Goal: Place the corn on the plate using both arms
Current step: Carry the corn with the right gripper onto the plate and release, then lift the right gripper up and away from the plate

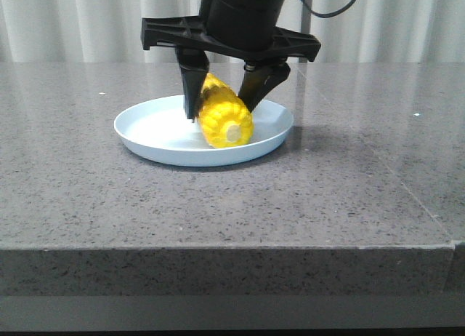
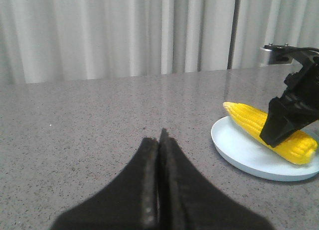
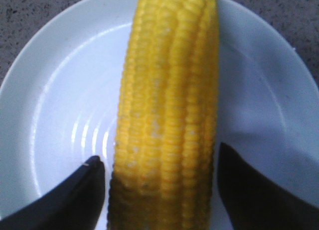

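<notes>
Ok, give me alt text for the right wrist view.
A yellow corn cob lies across a pale blue plate, filling the middle of the picture. The right gripper straddles it, one black finger on each side with slight gaps showing.

Bright, even light — soft shadows, blurred wrist foregrounds.

Looks like robot test lab, staged rather than lived-in. Grey speckled stone-look table (image 1: 305, 205), thick slab edge, fills front view. Behind it, pale pleated curtains (image 1: 87, 23) close off whole backdrop, same curtains in left wrist view. Black robot arm (image 1: 240, 16) with cable hangs over table. Only props: pale blue plate (image 1: 145, 136), yellow corn (image 1: 221, 114) lying on it. No cooking gear or home clutter visible.
</notes>
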Controlling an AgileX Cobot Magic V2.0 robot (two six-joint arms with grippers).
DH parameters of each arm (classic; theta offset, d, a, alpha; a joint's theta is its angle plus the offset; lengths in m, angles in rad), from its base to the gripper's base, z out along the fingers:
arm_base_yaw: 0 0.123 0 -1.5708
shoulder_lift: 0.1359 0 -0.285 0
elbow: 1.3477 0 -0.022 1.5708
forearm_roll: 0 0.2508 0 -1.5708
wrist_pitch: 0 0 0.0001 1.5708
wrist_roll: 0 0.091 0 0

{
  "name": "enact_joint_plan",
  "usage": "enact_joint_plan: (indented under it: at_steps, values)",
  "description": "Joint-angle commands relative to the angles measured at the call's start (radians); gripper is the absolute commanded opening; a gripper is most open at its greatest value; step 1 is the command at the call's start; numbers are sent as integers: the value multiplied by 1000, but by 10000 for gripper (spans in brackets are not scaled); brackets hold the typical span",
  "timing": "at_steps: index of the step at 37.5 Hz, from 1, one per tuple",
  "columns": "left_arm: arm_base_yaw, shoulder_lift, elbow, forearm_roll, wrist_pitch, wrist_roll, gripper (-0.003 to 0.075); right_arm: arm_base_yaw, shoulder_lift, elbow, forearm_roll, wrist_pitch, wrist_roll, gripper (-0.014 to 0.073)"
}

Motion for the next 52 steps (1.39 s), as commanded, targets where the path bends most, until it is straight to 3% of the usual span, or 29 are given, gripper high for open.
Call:
enact_joint_plan:
  at_steps: [1, 11, 13, 18, 23, 30, 42, 52]
  values:
    - [1, 12, -25, 3, -81, -7, -20, -1, -64, -36, 3, -45, 2, 613]
    - [1, 12, -25, 3, -81, -7, -20, -2, -150, -37, 0, -43, 1, 599]
    - [1, 12, -25, 3, -81, -7, -20, -2, -164, -38, 0, -40, 1, 549]
    - [1, 12, -25, 3, -81, -7, -20, -2, -185, -37, -5, -43, 1, 296]
    - [1, 12, -25, 3, -81, -7, -20, -2, -197, -37, -40, -63, 1, 96]
    - [1, 12, -25, 3, -81, -7, -20, -11, -227, -37, -77, -63, 1, -62]
    - [1, 12, -25, 3, -81, -7, -20, -160, -316, -22, -81, 37, 1, -64]
    - [1, 12, -25, 3, -81, -7, -20, -333, -488, 206, -126, -1, -1, -64]
